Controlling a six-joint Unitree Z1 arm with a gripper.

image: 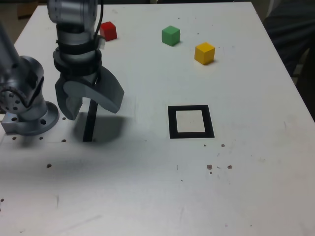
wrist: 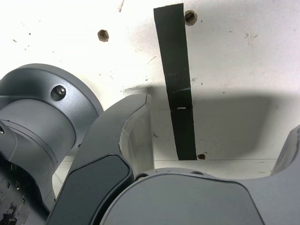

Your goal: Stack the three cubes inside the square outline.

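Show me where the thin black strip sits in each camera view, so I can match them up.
Exterior view: the thin black strip lies on the table under the open claw, toward that view's left.
Wrist view: the strip runs lengthwise between the claw's two fingers.
Shared landmark: the arm's round base.

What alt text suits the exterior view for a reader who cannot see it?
A grey robot arm's open pincer hangs above a thin black strip on a white table. Beyond lie small red, green and yellow cubes, outside the black square outline.

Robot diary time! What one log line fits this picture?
end effector: open, empty, over black strip | red, green, yellow cubes: apart on table | square: empty
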